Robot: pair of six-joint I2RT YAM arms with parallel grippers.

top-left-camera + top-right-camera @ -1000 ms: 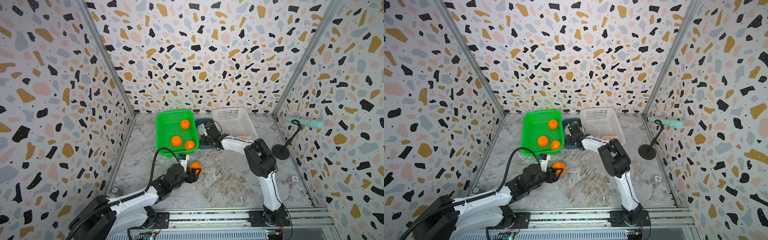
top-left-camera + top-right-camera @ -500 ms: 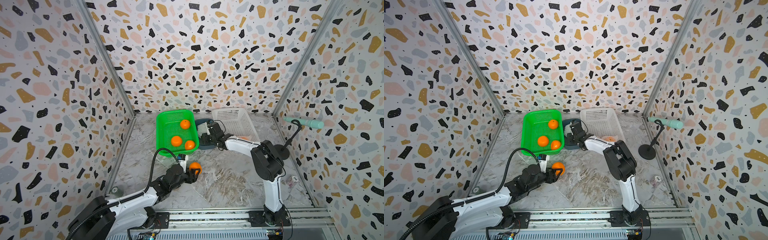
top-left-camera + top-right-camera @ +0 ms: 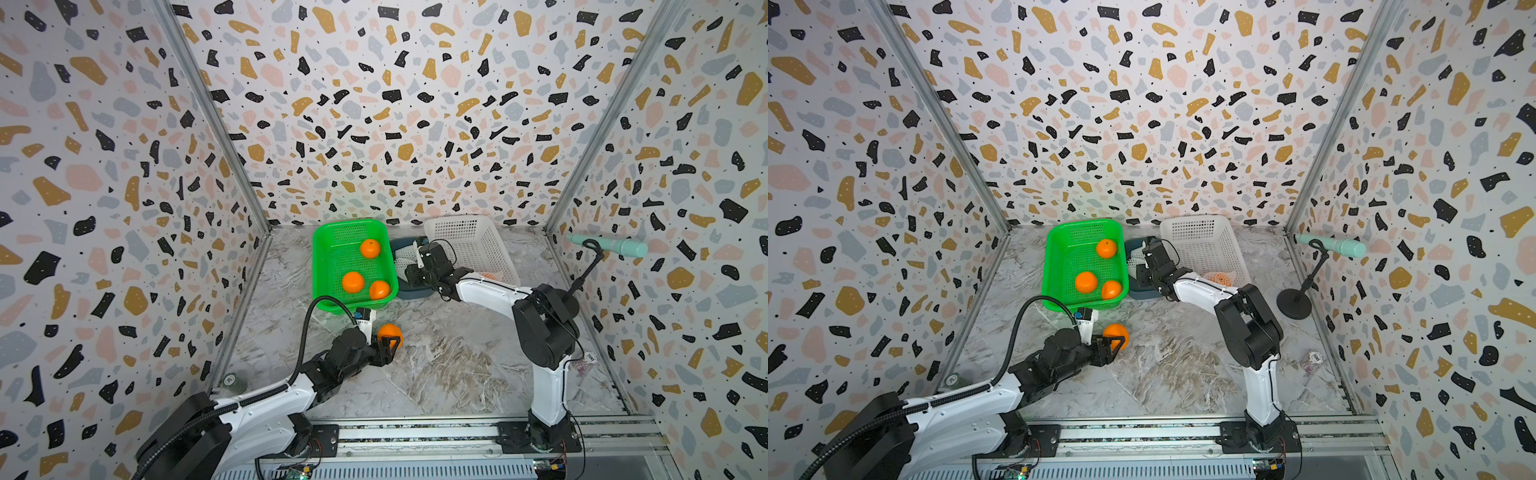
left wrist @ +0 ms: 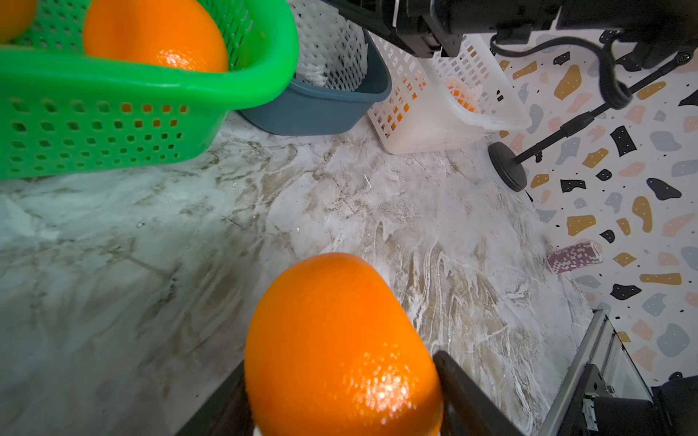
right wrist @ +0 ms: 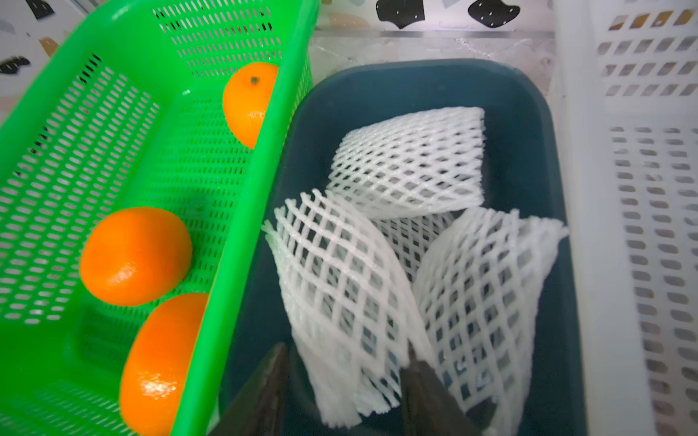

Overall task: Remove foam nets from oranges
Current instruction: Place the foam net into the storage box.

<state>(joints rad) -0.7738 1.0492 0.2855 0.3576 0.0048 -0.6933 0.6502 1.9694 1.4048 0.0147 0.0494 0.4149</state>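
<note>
Orange fruit [image 3: 389, 331], net-free, sits clenched in the left end effector [image 3: 389, 345] near the green basket [image 3: 319, 270]; right end effector [image 5: 345, 347], released, hangs over foam nets [image 5: 408, 162] in the blue tub [image 5: 415, 79].

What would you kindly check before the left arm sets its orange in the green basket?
1. Left gripper closed on bare orange, no net on it: ok.
2. Green basket has free floor for it: ok.
3. Right gripper jaws apart above blue bin: ok.
4. Foam net clear of right fingers: cannot tell; it lies between them.
5. Every orange unwrapped: not ok; a netted orange sits in the white basket.
</note>
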